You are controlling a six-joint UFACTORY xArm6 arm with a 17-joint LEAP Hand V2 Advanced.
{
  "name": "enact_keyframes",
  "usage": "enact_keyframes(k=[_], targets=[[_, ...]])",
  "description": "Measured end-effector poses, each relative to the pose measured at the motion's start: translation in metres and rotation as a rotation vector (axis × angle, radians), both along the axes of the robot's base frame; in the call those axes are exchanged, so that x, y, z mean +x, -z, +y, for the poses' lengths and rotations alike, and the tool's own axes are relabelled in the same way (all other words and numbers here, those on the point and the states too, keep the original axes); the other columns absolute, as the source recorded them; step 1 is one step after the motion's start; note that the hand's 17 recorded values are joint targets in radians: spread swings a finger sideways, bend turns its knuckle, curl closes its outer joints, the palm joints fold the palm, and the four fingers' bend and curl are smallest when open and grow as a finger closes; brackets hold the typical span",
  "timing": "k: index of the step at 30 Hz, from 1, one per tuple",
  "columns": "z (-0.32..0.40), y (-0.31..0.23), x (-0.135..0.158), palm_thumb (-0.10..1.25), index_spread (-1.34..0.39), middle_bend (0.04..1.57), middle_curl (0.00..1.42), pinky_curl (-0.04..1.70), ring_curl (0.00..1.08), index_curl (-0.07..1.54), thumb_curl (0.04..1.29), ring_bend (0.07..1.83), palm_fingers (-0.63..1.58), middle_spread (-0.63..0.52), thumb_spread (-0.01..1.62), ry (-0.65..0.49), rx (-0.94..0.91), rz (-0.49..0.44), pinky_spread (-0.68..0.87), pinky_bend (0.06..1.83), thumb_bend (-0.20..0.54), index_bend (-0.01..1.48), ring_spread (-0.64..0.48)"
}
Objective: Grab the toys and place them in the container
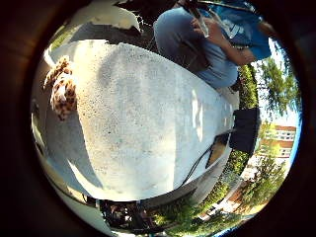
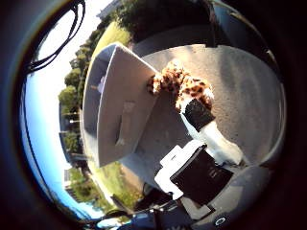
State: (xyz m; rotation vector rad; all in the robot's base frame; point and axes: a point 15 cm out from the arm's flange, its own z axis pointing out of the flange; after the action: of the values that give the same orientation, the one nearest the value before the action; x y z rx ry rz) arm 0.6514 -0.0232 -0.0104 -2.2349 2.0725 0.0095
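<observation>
Where the thumb-side palm view looks out, a spotted plush toy, tan with dark brown patches like a leopard's coat, lies on a pale grey speckled table. The toy sits right beside a light grey container, touching or almost touching its outer wall; it is outside the container, not in it. The container's open interior faces the camera, and a small pale purple-pink thing can be made out inside it.

The robot's right hand shows in this view as white and black parts. One finger, black-tipped on a white body, reaches out fairly straight towards the toy, and its tip meets the toy's near edge or lies just over it; contact cannot be confirmed. No other fingers are visible, so the overall grip cannot be told; nothing shows the toy being clasped.

In the little-finger-side view, the same toy lies near one edge of the table, with a broad bare stretch of tabletop in sunlight beyond it. A small black box stands at the table's far edge. Trees and buildings surround the table outdoors.
</observation>
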Motion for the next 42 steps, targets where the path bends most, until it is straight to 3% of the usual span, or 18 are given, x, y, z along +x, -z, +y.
enact_keyframes(k=[5, 18, 23, 25, 27, 29, 31, 37, 42], targets=[[0.016, 0.024, 0.005, 0.53, -0.02, 0.19, 0.35, 0.34, 0.31, 0.26, 0.41, 0.57, 0.33, 0.1, 1.12, 0.021, -0.003, -0.025, 0.55, 0.67, -0.038, 0.16, 0.34], [0.037, 0.067, -0.013, 0.46, 0.04, 0.2, 0.36, 0.31, 0.31, 0.25, 0.36, 0.65, 0.44, 0.12, 1.11, 0.069, -0.002, 0.034, 0.6, 0.74, -0.034, 0.16, 0.38], [0.035, 0.071, -0.019, 0.46, 0.04, 0.23, 0.37, 0.3, 0.32, 0.24, 0.36, 0.75, 0.59, 0.1, 1.11, 0.068, -0.002, 0.055, 0.61, 0.78, -0.028, 0.15, 0.39], [0.033, 0.072, -0.022, 0.47, 0.01, 0.27, 0.38, 0.32, 0.33, 0.23, 0.36, 0.8, 0.79, 0.08, 1.11, 0.065, -0.002, 0.065, 0.61, 0.87, -0.025, 0.16, 0.37], [0.033, 0.071, -0.022, 0.5, -0.05, 0.39, 0.41, 0.33, 0.34, 0.22, 0.36, 0.84, 1.08, 0.03, 1.11, 0.06, -0.002, 0.066, 0.59, 0.95, -0.021, 0.16, 0.31], [0.033, 0.07, -0.023, 0.56, -0.16, 0.57, 0.49, 0.38, 0.39, 0.27, 0.37, 0.9, 1.34, 0.01, 1.1, 0.057, -0.003, 0.073, 0.53, 0.99, -0.006, 0.26, 0.23], [0.033, 0.07, -0.027, 0.57, -0.22, 0.69, 0.55, 0.41, 0.43, 0.31, 0.38, 0.99, 1.4, -0.01, 1.1, 0.051, -0.003, 0.09, 0.49, 1.02, -0.017, 0.36, 0.19], [0.042, 0.063, -0.04, 0.79, -0.39, 1.02, 0.73, 0.54, 0.57, 0.43, 0.46, 1.27, 1.2, -0.09, 1.06, 0.02, -0.002, 0.145, 0.38, 1.26, 0.02, 0.59, 0.04], [0.051, 0.047, -0.065, 0.94, -0.48, 1.15, 0.82, 0.63, 0.63, 0.55, 0.53, 1.38, 1.1, -0.12, 1.05, -0.003, 0.003, 0.254, 0.3, 1.4, 0.043, 0.74, -0.02]])
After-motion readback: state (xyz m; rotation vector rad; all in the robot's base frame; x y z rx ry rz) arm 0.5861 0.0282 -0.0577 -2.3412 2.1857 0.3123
